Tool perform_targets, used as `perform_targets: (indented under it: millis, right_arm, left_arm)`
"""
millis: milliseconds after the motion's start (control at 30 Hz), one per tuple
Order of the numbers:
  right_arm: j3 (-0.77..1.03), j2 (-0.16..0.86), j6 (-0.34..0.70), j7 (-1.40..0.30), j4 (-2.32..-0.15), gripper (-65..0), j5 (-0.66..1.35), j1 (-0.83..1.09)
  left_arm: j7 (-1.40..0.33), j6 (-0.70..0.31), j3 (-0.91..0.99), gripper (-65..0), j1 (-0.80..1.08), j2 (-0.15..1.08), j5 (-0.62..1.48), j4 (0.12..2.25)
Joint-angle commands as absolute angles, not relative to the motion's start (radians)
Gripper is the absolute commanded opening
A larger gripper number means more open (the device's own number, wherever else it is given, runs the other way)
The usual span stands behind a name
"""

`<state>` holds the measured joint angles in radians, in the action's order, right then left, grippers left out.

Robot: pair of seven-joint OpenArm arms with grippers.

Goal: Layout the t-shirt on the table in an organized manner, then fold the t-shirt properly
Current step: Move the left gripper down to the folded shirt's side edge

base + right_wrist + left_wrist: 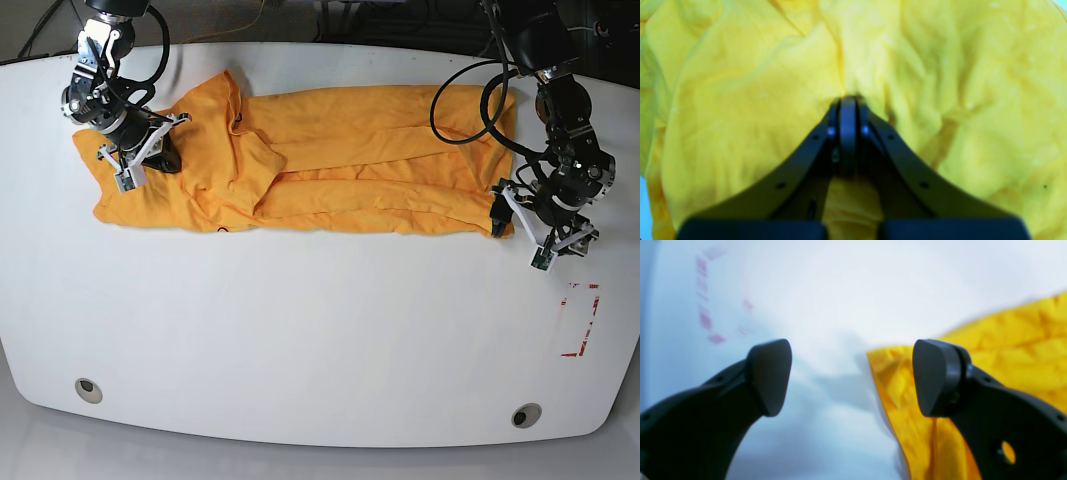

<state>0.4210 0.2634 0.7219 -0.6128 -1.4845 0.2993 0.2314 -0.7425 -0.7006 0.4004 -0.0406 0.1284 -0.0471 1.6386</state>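
T-shirt [340, 160] stretched in a folded band across the far half of the white surface [300, 340].
The left gripper [852, 377] has its jaws wide apart beside the shirt's corner, holding nothing; the right gripper [848, 100] has its jaws pressed together, pinching a fold of the fabric.

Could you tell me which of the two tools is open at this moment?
The left tool, at the t-shirt's end near the red tape outline, is open with nothing between its fingers; the right tool is pinched shut on the fabric.
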Motion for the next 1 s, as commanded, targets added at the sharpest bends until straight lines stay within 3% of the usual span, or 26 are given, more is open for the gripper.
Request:
perform_targets:
  millis: [0,467,700,967]
  right_arm:
    - [0.420,0.271,0.698,-0.697,-1.477,-64.1,0.229,0.242]
    - [0.420,0.269,0.698,-0.697,-1.475,-64.1,0.237,0.242]
    - [0.420,0.269,0.698,-0.697,-1.477,-64.1,0.239,0.243]
    - [0.420,0.269,0.698,-0.697,-1.477,-64.1,0.239,0.243]
  left_arm:
    - [-0.730,-0.698,0.401,-11.4,-0.054,0.140,-0.035,1.616]
    - [-0.723,-0.698,0.371,-11.9,-0.050,0.140,-0.035,1.554]
    - [-0.723,-0.698,0.348,-19.9,-0.018,0.153,-0.036,1.570]
    - [-0.727,-0.698,0.348,-20.1,0.019,0.160,-0.038,1.649]
